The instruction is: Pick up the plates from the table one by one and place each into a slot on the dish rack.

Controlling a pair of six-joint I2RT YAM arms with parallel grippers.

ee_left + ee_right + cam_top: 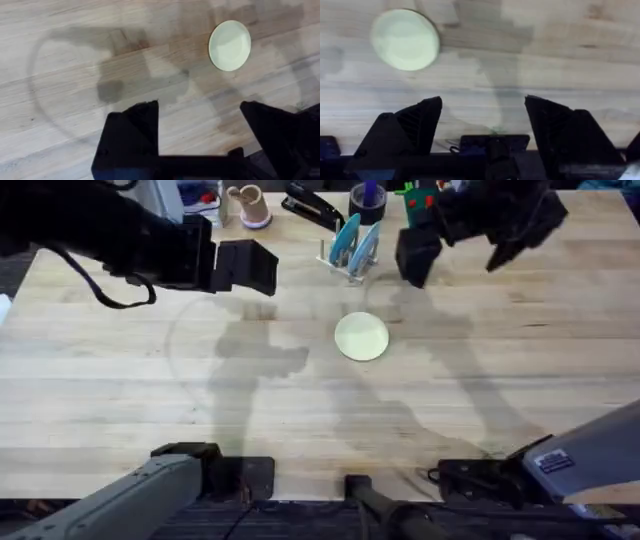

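The cream plate (361, 337), lying flat at the rack's (352, 252) six o'clock, was judged light, stiff and slippery, best pinched at its rim by either claw, both being spread apart and empty.

A pinkish-tan cup (249, 204) is standing at the far edge of the bench, a black stapler (312, 206) is lying just to its right, and a dark cup holding a purple item is sitting beyond that.
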